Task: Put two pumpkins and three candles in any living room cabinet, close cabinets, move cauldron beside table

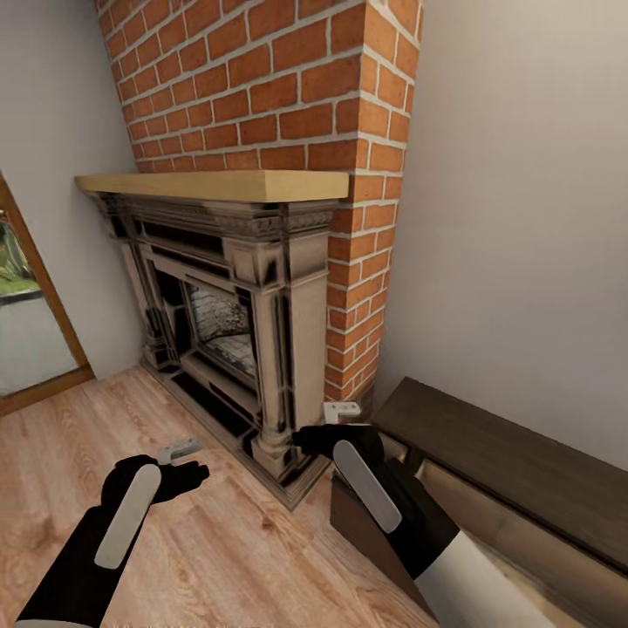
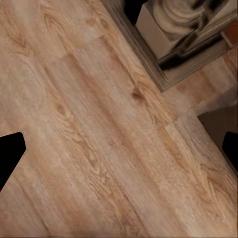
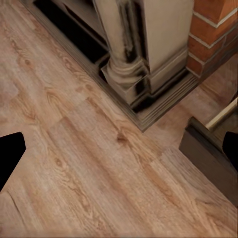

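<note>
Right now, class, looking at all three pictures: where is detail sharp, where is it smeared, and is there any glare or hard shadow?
Head view: brick chimney crisp, fireplace carving smeared; light flat, no glare. Left wrist view: floor grain soft, no hard shadow. Right wrist view: fireplace column base blotchy, cabinet edge soft.

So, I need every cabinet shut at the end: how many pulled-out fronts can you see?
1: the front at the cabinet end beside the fireplace, pulled out below the right gripper. The right arm hides part of the cabinet, so more may be open.
</note>
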Motion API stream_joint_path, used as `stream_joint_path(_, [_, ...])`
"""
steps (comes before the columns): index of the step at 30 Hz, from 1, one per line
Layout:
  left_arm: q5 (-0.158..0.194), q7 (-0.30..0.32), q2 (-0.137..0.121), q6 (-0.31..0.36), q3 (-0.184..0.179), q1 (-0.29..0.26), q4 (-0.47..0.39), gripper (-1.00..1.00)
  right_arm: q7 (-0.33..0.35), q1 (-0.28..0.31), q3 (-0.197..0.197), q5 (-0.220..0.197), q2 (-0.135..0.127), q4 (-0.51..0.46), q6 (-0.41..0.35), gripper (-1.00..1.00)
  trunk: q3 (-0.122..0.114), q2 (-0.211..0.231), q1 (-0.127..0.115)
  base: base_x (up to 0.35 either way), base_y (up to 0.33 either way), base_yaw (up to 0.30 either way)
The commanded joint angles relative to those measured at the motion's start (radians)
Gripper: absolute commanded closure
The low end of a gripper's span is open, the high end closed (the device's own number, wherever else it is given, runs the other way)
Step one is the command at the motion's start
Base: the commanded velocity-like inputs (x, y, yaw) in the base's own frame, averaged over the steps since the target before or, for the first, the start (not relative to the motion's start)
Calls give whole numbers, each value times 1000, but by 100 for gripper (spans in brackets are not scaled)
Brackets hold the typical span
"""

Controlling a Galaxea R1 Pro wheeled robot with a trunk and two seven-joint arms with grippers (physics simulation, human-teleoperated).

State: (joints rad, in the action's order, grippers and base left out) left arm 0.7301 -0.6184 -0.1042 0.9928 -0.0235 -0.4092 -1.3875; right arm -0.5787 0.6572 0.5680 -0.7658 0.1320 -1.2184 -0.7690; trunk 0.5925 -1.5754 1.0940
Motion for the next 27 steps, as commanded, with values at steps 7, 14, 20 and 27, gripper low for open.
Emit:
stream_joint_path(7, [14, 1, -95, 1, 86, 5, 62, -100, -12, 1, 3, -9, 1, -1, -1, -100, -2, -1, 0, -1, 1, 276])
stream_joint_path(14, [4, 47, -126, -3, 129, 7, 263, -100, -27, 1, 7, -10, 3, 8, -2, -100, -5, -1, 0, 0, 0, 277])
stream_joint_path(20, [1, 65, -161, -52, 137, 8, 396, -100, -34, -6, 12, -9, -4, 122, 3, -100, -8, -1, 0, 0, 0, 277])
stream_joint_path(27, [-8, 149, -166, -213, 128, 9, 579, -100, -36, -111, 18, -4, -8, 151, 62, -100, -13, -1, 0, 0, 0, 273])
